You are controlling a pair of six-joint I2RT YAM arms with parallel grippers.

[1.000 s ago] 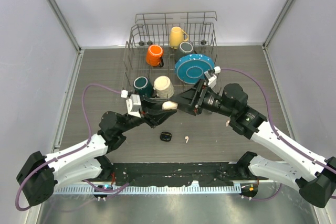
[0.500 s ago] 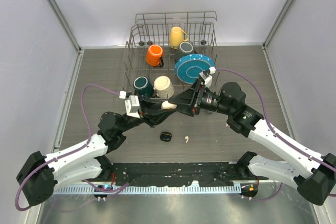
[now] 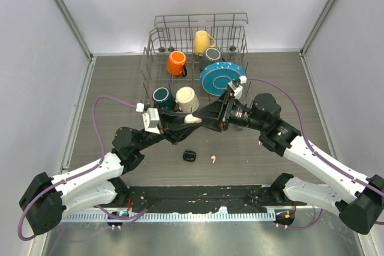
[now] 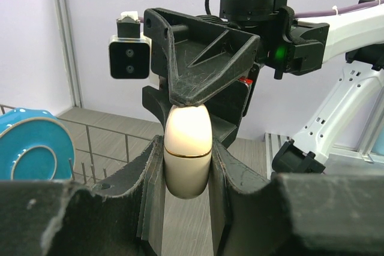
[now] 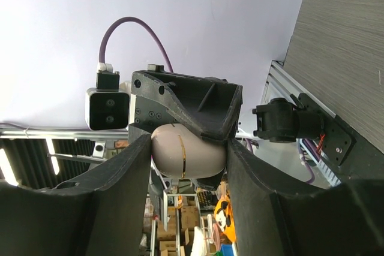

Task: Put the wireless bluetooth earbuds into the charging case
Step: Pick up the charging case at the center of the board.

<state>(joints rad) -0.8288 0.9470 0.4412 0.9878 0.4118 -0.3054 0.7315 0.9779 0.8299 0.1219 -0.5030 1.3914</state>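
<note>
Grey wood-grain worktop (image 3: pixel 120 88), with a wire dish rack (image 3: pixel 157 33) of mugs and a teal plate at the back. The 2 arms meet in mid-air just in front of it. There the left gripper (image 4: pixel 186 143) is pinching the lower half of a cream egg-shaped charging case (image 4: pixel 187 160), lid closed. The right gripper (image 5: pixel 187 142) has its 2 fingers up against the case's other end, but I can't tell if it's actually squeezing. The white label print on the right wrist is too small to read. 1 white stemmed earbud (image 3: pixel 213 159) lies on the worktop nearer the arm bases, well apart from both grippers and near a small black object (image 3: pixel 189 156).
</note>
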